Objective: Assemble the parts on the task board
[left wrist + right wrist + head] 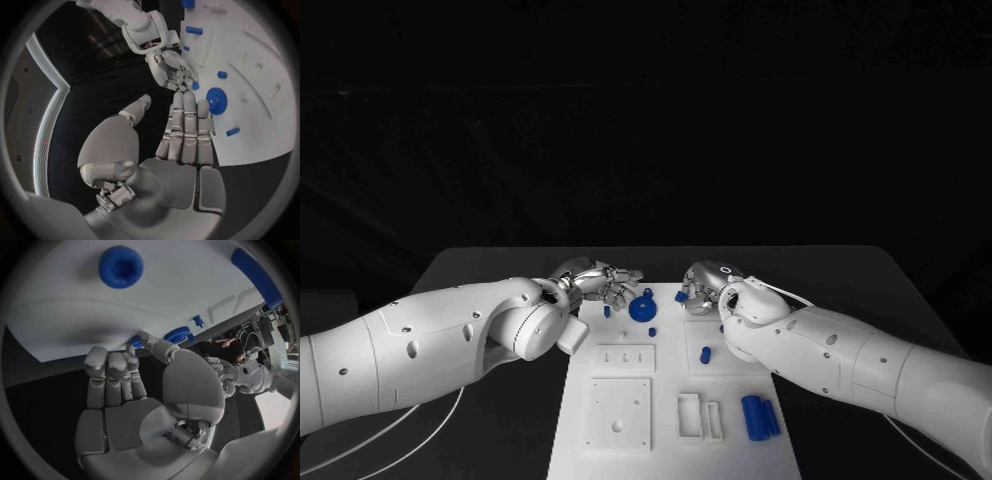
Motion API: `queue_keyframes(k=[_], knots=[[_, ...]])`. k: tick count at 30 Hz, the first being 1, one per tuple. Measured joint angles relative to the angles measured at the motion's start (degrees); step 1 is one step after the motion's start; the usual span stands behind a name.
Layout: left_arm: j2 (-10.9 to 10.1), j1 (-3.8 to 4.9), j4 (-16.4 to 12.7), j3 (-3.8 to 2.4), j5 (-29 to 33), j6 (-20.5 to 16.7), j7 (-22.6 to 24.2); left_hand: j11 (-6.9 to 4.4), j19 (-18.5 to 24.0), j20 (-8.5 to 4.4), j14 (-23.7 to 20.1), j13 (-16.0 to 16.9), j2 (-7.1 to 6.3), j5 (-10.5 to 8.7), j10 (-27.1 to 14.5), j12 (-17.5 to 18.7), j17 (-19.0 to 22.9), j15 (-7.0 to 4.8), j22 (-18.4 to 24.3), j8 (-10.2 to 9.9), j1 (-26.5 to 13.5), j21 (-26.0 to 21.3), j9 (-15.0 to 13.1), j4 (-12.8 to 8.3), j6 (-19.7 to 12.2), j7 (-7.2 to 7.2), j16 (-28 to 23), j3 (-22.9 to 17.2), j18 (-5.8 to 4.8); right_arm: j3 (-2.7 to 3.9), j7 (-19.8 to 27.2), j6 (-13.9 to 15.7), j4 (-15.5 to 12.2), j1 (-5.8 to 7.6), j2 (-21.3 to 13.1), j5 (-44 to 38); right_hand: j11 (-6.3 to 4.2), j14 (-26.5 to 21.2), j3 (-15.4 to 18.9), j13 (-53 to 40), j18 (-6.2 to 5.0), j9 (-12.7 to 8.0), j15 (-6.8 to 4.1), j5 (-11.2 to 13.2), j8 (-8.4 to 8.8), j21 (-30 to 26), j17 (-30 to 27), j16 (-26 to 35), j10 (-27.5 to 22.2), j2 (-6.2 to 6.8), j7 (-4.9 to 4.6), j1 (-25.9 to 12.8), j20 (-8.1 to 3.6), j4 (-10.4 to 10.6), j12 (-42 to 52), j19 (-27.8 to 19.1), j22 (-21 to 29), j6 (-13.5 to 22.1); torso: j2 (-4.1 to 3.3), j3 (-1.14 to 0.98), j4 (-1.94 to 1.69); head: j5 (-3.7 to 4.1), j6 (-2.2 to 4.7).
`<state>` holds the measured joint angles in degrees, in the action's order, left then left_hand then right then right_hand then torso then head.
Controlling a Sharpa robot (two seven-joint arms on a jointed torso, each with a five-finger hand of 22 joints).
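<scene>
Both arms reach in over the far end of the white task board (625, 440), which lies lengthwise on the black tabletop (473, 265).

Left robot hand (596, 280) sits at the board's far left corner. In its wrist view the fingers (187, 125) lie straight and side by side, thumb out to the side, nothing in the palm, so it looks wide and empty. Fingertips sit near the board's edge, close to the blue gear (642, 307); the hand is raised and touches neither.

Right robot hand (708, 283) is at the far end, right of the gear. Its wrist view shows the fingers (112, 375) bent inward toward the board's edge, with a small blue part (681, 296) just beside the fingertips. Thumb and fingertips block most of it, so I cannot tell if it is pinched or only touched.

The gear stands on the far middle of the board, between the two hands. A small blue peg (705, 354) lies on the board's middle right, right beside the right forearm. Two blue cylinders (759, 417) lie side by side near the right edge at the near end, partly at the forearm's edge. A tiny blue piece (653, 331) lies just below the gear; its shape is too small to make out.

White recesses and slots cover the near half of the board. The far right part is covered by the right arm.
</scene>
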<state>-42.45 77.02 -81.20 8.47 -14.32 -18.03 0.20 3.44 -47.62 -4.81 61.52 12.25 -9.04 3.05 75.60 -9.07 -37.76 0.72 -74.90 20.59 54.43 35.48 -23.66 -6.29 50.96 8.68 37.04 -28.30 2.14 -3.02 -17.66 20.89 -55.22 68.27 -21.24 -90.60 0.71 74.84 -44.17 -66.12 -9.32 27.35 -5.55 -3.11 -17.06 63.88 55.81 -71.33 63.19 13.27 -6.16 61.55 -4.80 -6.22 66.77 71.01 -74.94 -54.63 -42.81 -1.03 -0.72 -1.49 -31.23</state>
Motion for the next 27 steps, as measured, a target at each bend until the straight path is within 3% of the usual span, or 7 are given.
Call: queue_keyframes(k=[12,22,27], knots=[[0.0,0.00,0.1,0.00,0.0,0.0,0.1,0.00,0.0,0.00,0.0,0.0,0.00,0.00,0.0,0.0,0.0,0.00,0.0,0.0,0.0,0.0,0.0,0.0,0.0,0.00,0.0,0.0,-0.01,-0.39,2.2,0.5,-0.6,-0.09,-0.8,-0.3,-1.25,0.1,0.2,0.2,-0.12,0.5,-0.97,0.0,-1.70,0.3,0.1,0.0,0.4,-1.61,2.01,-0.4,0.01,-1.5,0.0,0.0,0.0,-2.6,0.05,0.01,0.03,-0.02,-0.19],[-0.2,0.00,0.2,0.00,0.0,0.0,0.1,0.00,0.0,0.00,0.0,0.0,0.00,0.00,0.0,0.0,0.0,0.00,0.0,0.0,0.0,0.0,0.0,0.0,0.0,0.00,0.0,0.0,-0.02,-0.45,4.3,2.1,-4.5,-0.26,-3.8,0.3,-1.96,0.3,0.2,-0.2,-0.51,0.9,-1.32,0.0,-1.98,0.3,0.2,0.0,1.1,-2.06,2.23,-0.9,0.19,-1.5,0.7,0.2,0.0,-3.4,0.08,-0.05,0.13,-0.08,-0.07],[-0.3,0.00,0.3,0.00,0.0,0.0,0.3,0.00,0.0,0.00,0.0,0.0,0.00,0.00,0.0,0.0,0.0,0.00,0.0,0.0,0.0,0.0,0.0,0.0,0.0,0.00,0.0,0.0,-0.02,0.25,5.3,2.8,-7.5,-0.24,-5.7,1.3,-1.96,0.3,0.2,-0.2,-0.58,0.9,-1.31,0.0,-1.98,0.3,0.2,0.0,1.1,-2.10,2.19,-0.9,0.08,-1.5,0.7,0.3,0.0,-3.5,0.09,-0.09,0.14,-0.08,0.04]])
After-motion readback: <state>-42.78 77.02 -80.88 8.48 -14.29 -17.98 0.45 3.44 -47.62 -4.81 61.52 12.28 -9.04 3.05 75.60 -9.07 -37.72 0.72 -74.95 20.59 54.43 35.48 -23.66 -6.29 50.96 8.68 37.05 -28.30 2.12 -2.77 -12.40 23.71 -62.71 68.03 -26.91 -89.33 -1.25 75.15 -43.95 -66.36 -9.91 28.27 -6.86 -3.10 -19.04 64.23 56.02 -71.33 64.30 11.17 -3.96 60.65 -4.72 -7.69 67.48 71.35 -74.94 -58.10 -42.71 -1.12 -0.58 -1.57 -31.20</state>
